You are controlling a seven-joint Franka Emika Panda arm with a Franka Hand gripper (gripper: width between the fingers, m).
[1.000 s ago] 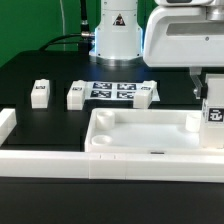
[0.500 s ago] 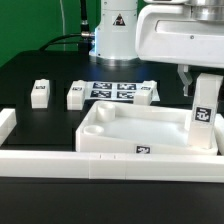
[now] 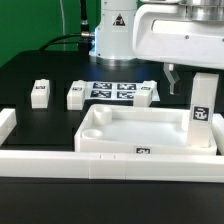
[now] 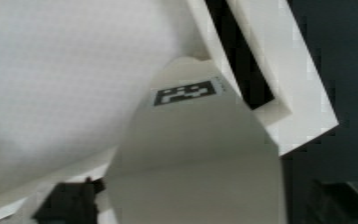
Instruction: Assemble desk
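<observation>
The white desk tabletop (image 3: 120,133) lies rim-up against the front rail, slightly turned. One white leg (image 3: 203,112) stands upright in its corner at the exterior view's right. My gripper (image 3: 183,86) hangs over that leg's top. One grey finger (image 3: 170,80) shows apart from the leg; the other is hidden. In the wrist view the fingertips (image 4: 78,203) stand wide apart, open, with the white tagged leg between them. Three loose legs (image 3: 40,92) (image 3: 76,95) (image 3: 148,93) lie on the black table.
The marker board (image 3: 113,90) lies between two loose legs near the arm's base (image 3: 115,40). A low white border rail (image 3: 90,163) runs along the front, with a raised end (image 3: 7,125) at the exterior view's left.
The tabletop turned slightly and my gripper opened and let go of the upright leg. Since half a second ago my visible finger has moved left, away from the leg, which stays standing.
</observation>
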